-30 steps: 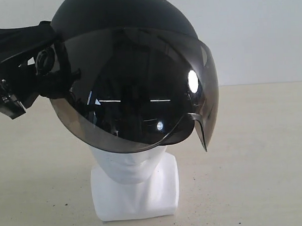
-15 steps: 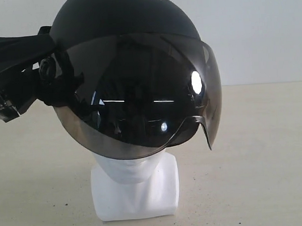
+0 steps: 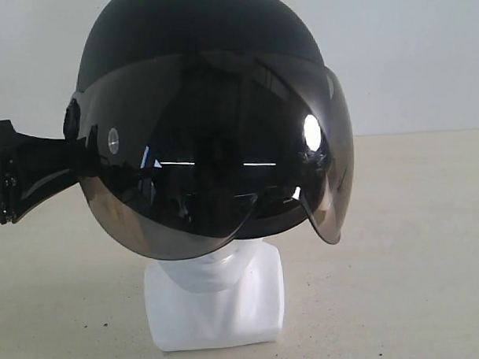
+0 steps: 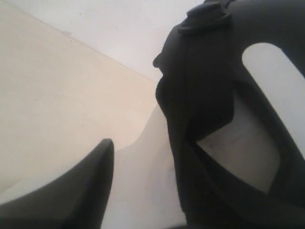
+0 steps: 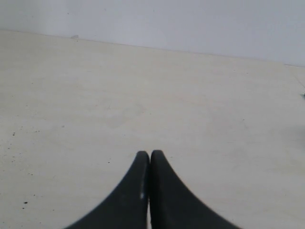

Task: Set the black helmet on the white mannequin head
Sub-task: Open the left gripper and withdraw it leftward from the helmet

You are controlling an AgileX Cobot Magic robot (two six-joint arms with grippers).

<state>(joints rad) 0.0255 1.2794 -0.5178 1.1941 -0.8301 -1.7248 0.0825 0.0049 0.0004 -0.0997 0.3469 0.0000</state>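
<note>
The black helmet (image 3: 195,31) is sitting on the white mannequin head (image 3: 214,302), just beside the left gripper (image 3: 62,158), whose fingers (image 4: 90,181) are standing spread, right at the strap (image 4: 205,86). The right gripper (image 5: 150,162) is hanging pressed together over the worktop (image 5: 95,95).

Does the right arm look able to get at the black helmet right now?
Probably, though not at once. Nothing stands beside the black helmet on that arm's side in the exterior view, but the right gripper is shut over the table, with the helmet outside its camera's view.
</note>
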